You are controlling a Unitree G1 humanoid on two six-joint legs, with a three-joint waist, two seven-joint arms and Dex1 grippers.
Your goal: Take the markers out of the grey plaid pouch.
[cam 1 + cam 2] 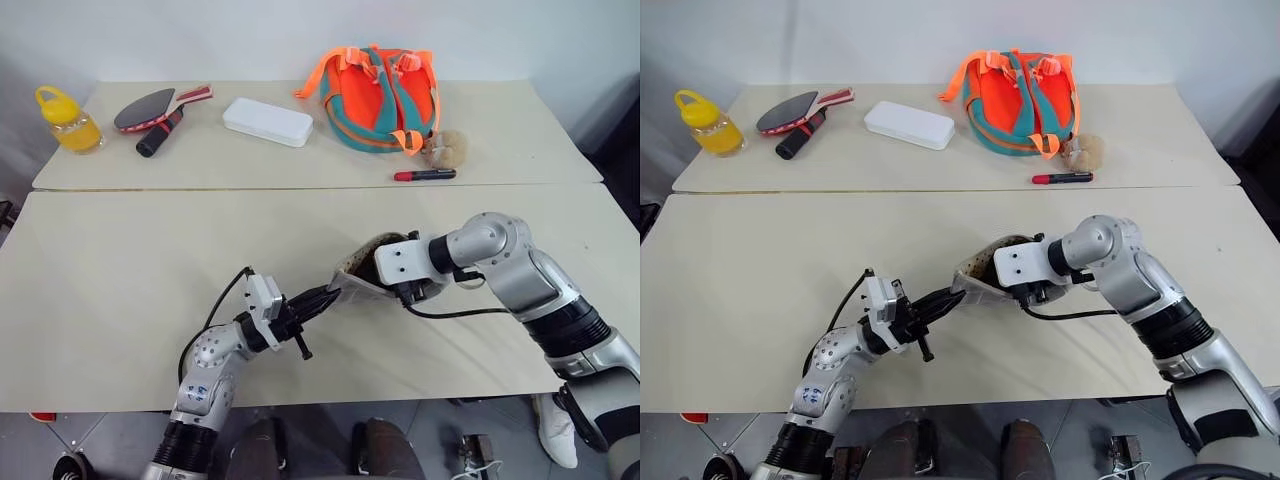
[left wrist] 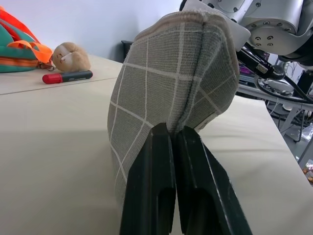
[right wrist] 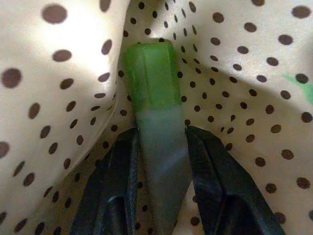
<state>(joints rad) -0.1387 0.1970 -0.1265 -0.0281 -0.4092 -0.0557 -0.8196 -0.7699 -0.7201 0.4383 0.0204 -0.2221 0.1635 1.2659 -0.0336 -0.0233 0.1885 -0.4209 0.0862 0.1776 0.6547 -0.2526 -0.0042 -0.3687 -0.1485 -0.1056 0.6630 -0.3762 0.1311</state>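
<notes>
The right tool is inside the soft grey plaid fabric pouch, its two black fingers partly open on either side of a pale-bodied slim marker with a light green cap; tan lining with dark dots surrounds them. In the head views the right tool enters the pouch's open mouth from the right, pointing down and to the left. The left tool is clamped shut on the pouch's opposite edge, holding the pouch raised just above the near beige worktop, roughly at its middle.

On the far worktop lies the second marker, red and black, just in front of a small tan plush toy and near an orange-and-teal backpack. Further left are a white hard rectangular case, a red-and-black table tennis paddle and a yellow bottle.
</notes>
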